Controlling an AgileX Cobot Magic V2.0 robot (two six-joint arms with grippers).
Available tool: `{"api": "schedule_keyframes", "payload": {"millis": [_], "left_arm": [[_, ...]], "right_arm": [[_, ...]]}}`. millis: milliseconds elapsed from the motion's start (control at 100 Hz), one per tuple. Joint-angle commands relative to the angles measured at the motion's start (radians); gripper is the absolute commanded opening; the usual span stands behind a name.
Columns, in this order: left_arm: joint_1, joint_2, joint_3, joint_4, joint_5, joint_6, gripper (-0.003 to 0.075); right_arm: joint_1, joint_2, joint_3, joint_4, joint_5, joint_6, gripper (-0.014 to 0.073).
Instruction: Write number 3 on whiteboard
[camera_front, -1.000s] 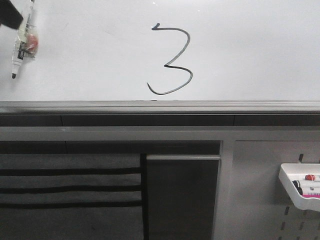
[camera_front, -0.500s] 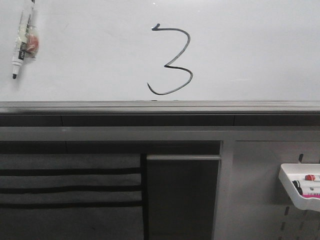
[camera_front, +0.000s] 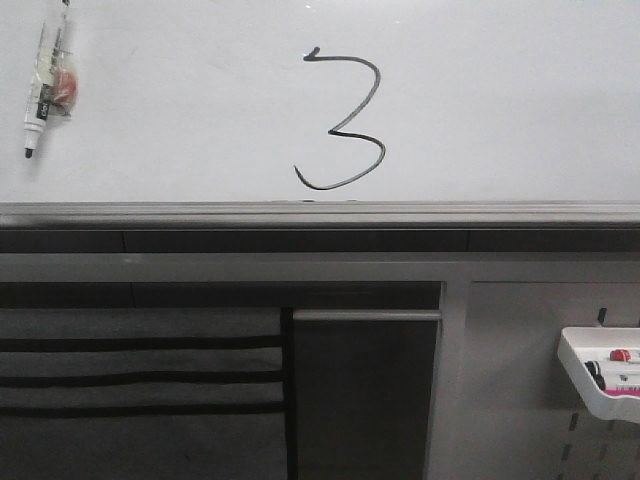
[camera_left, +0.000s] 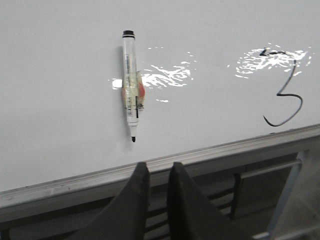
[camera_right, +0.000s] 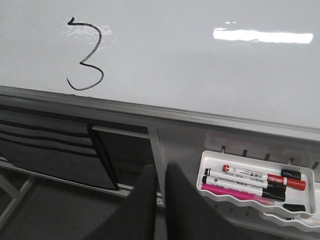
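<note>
A black number 3 (camera_front: 345, 120) stands on the whiteboard (camera_front: 500, 100), a little above the dark rail (camera_front: 320, 213). It also shows in the left wrist view (camera_left: 286, 95) and the right wrist view (camera_right: 87, 55). A black-tipped marker (camera_front: 42, 85) clings upright to the board at the far left, tip down, held by no gripper. In the left wrist view the marker (camera_left: 131, 87) is well beyond my left gripper (camera_left: 158, 165), which is shut and empty, level with the rail. My right gripper (camera_right: 160, 166) is shut and empty, below the board.
A white tray (camera_front: 590, 390) hangs on the grey perforated panel at the lower right and holds several markers (camera_right: 255, 180). Dark slotted pockets (camera_front: 140, 375) hang below the rail on the left. Neither arm shows in the front view.
Two seconds ago my left gripper's dark tip was at the marker's top in the front view's upper left corner. It has pulled away out of that view. The marker stays on the board.
</note>
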Motion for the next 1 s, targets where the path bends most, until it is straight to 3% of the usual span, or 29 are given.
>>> {"api": "schedule_keyframes", "payload": {"millis": [0,520,990], "left_arm": [[0.001,0.002,-0.012,-0.024,-0.144,-0.009,0.0002],[0.001,0.002,0.003,-0.027,-0.155,-0.009,-0.0018],[0.066,-0.400,0.194,-0.009,-0.187,-0.009,-0.0018]], "right_arm": [[-0.008,0.011,-0.011,-0.031,-0.104,-0.001,-0.0074],[-0.008,0.011,-0.003,-0.033,-0.125,-0.001,-0.0074],[-0.008,0.011,-0.003,-0.033,-0.125,-0.001,-0.0074]]}}
